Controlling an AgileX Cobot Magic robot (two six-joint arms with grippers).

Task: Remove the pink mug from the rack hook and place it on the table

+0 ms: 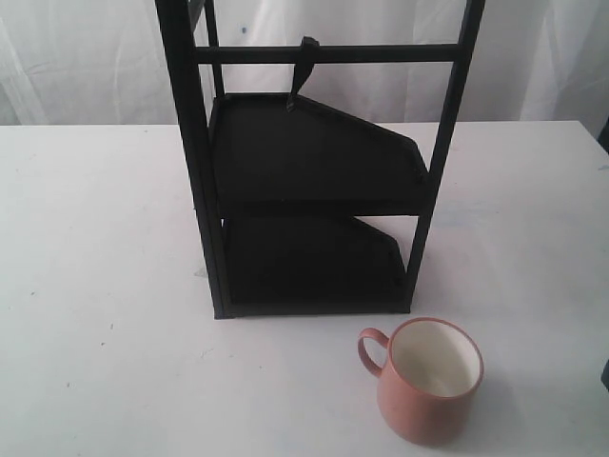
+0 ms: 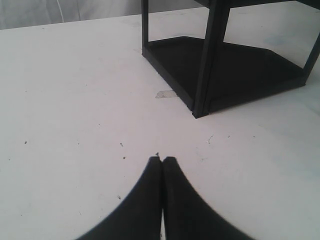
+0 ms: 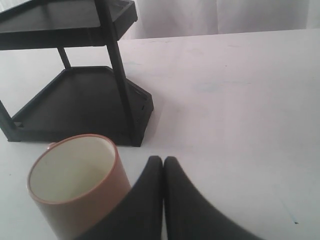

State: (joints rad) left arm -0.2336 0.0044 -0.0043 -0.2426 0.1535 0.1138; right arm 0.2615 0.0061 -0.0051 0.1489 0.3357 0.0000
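Mug point(image 1: 425, 381) stands on table point(image 1: 95, 286), before the frame point(image 1: 202, 190).

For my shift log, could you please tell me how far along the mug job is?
Done: the pink mug stands upright on the table, and the rack hook hangs bare. In hand: nothing; the left claw and right claw are both shut and empty. Left: nothing that shows.

No text, label, number or sign can be read in any view. The pink mug point(image 1: 428, 386), black rack point(image 1: 314, 162) and desk point(image 1: 95, 286) are plain.
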